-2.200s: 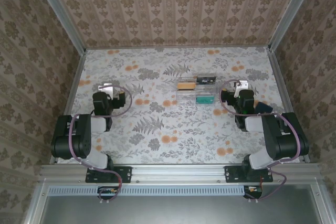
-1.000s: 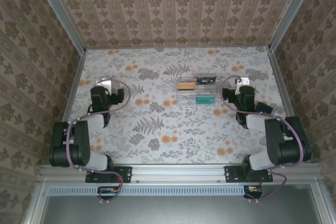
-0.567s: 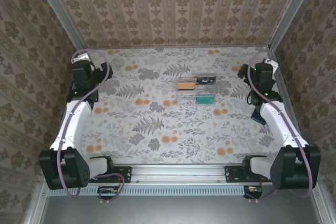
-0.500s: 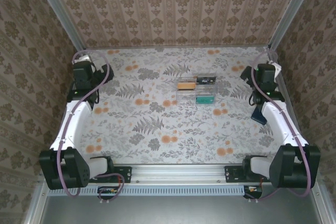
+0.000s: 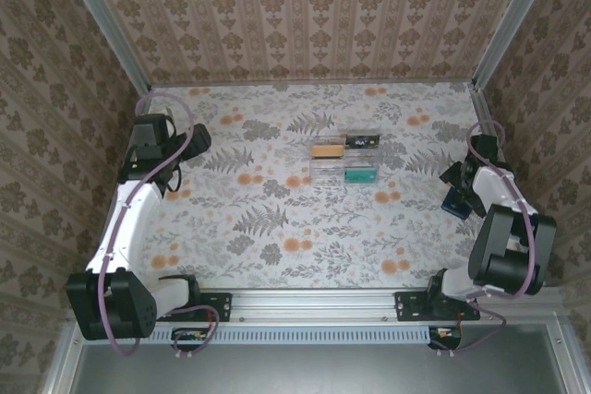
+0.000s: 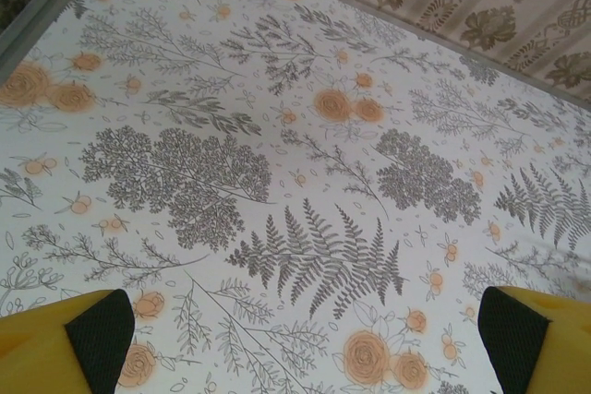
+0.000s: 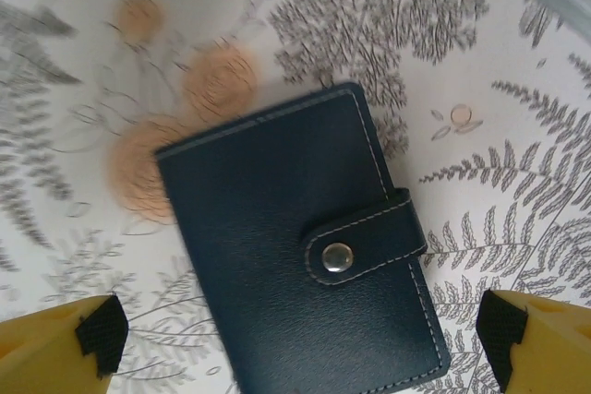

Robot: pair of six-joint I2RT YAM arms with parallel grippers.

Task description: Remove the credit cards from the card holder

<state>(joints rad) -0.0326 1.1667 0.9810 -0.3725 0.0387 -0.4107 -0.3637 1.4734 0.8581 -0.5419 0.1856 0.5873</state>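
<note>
Two tools wide, empty: R tool (image 7: 303,337) over shut card holder (image 7: 268,219), L tool (image 6: 300,334) outstretched over far-left table (image 6: 277,136).

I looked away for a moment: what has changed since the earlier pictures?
The right arm swung outward. The left pincer rose at the far left, over bare table. The right pincer went to the right edge and hangs open over the closed card holder. Nothing was gripped or released. The holder, the teal card and the orange card stayed put.
</note>
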